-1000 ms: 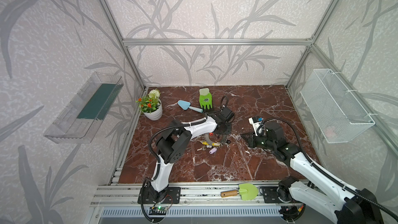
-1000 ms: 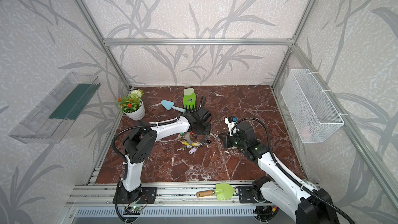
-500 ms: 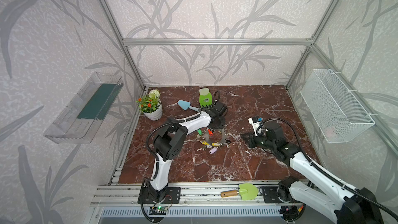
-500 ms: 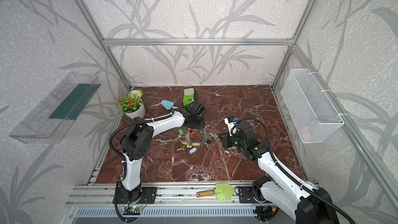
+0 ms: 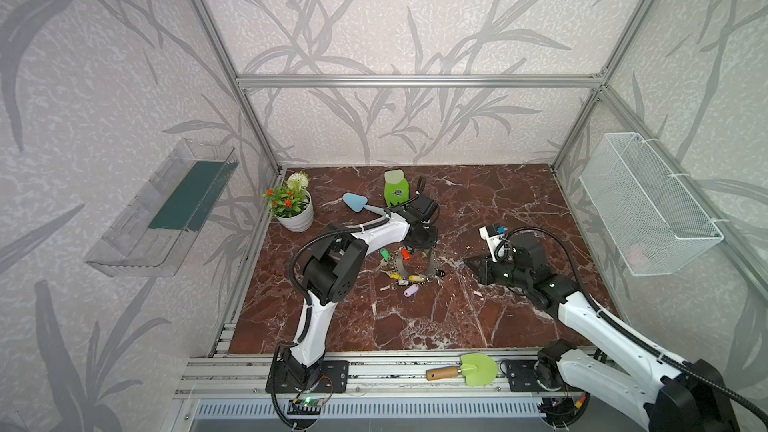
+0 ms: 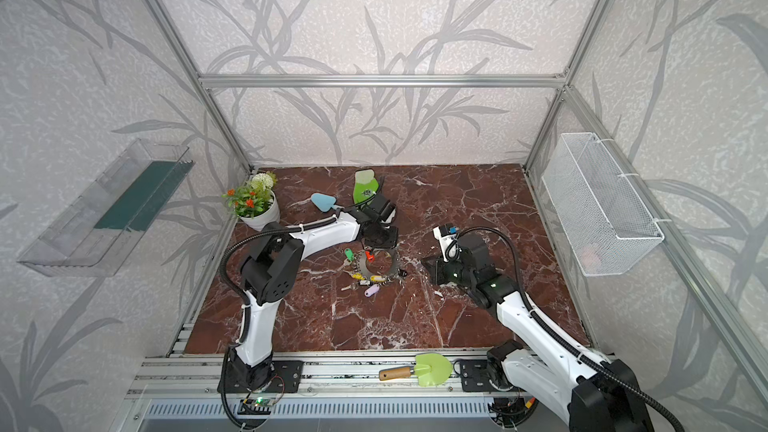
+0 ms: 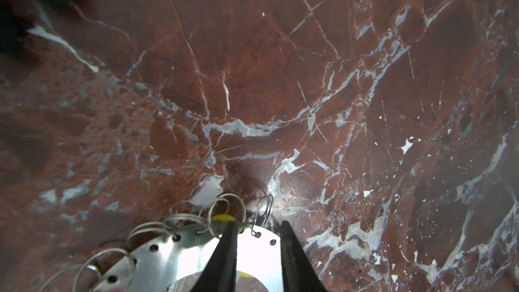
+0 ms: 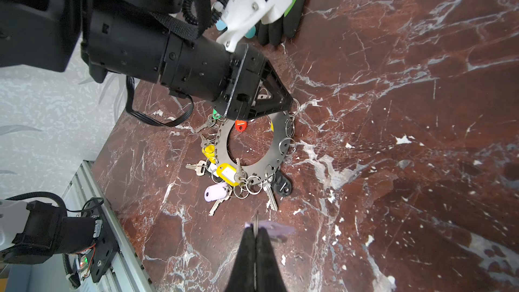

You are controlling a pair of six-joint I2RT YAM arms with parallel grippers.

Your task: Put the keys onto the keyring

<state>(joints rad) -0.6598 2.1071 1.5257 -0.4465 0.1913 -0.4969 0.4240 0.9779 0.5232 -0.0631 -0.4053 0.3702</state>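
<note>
Top view: keyring (image 5: 400, 261) on marble table (image 5: 498, 317), left gripper (image 5: 419, 245) at its far rim, right gripper (image 5: 469, 261) near; left wrist: fingers (image 7: 227, 248) narrowly apart over the rim, grip unclear; right wrist: right gripper pinched on lilac key (image 8: 276, 228).

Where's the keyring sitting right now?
In both top views the keyring lies flat on the marble table, about mid-table. It is under the tip of the left tool and left of the right tool, which pinches a lilac key tag by its split ring.
</note>
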